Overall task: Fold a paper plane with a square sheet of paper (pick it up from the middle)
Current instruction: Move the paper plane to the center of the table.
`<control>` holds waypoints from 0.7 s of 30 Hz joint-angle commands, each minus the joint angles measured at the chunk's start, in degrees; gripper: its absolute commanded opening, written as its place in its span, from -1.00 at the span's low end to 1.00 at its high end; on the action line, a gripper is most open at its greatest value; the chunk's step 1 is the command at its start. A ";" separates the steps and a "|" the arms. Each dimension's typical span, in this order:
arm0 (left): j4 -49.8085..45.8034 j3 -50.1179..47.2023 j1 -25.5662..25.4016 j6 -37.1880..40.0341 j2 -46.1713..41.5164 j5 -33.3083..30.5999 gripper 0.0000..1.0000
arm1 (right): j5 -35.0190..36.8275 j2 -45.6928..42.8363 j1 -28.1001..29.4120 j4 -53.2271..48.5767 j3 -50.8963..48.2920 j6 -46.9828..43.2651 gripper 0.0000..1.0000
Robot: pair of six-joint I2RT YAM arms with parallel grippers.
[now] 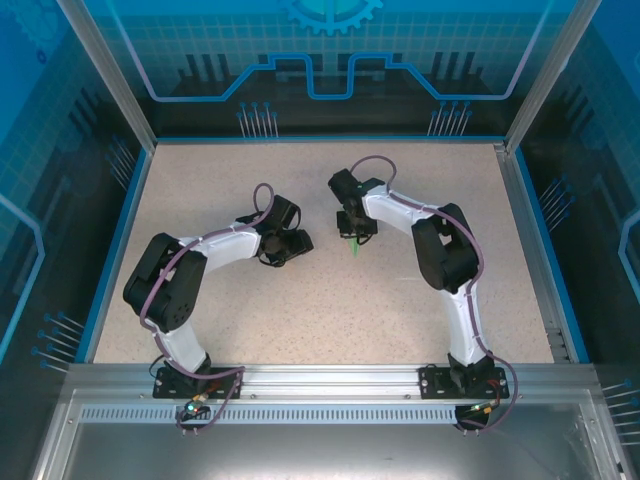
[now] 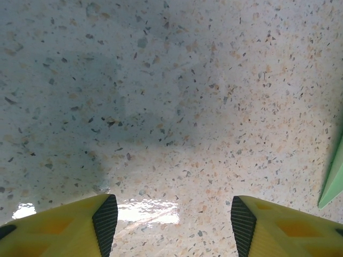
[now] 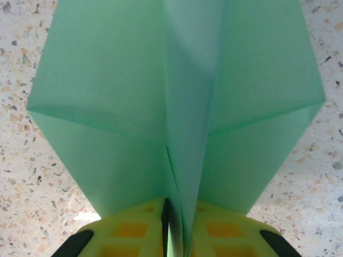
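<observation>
Opening, the right claw (image 3: 171, 219) lets go of the creased mint-green paper plane (image 3: 134, 107).

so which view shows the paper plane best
Right wrist view: the plane spreads wide, creases clear, its centre fold between the right gripper's parting fingers. Top view gives a green sliver below that gripper; left wrist view catches one edge.

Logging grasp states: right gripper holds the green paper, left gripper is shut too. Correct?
No: the left gripper is open, jaws apart over the table, per the left wrist view. The right gripper is letting go of the green paper.
</observation>
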 commanded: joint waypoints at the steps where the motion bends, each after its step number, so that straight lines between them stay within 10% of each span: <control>1: -1.84 0.48 0.48 0.97 -0.30 -0.81 0.23 | -0.13 1.46 -0.70 -1.75 1.81 0.30 -0.65; 14: -2.87 1.24 0.45 1.41 -0.47 -1.10 0.26 | -0.26 2.50 -0.70 -3.88 3.47 0.33 -0.53; 21: -5.25 2.68 0.44 2.43 -2.09 -3.32 0.29 | -0.54 -7.30 -0.74 -4.71 4.19 -0.14 -0.15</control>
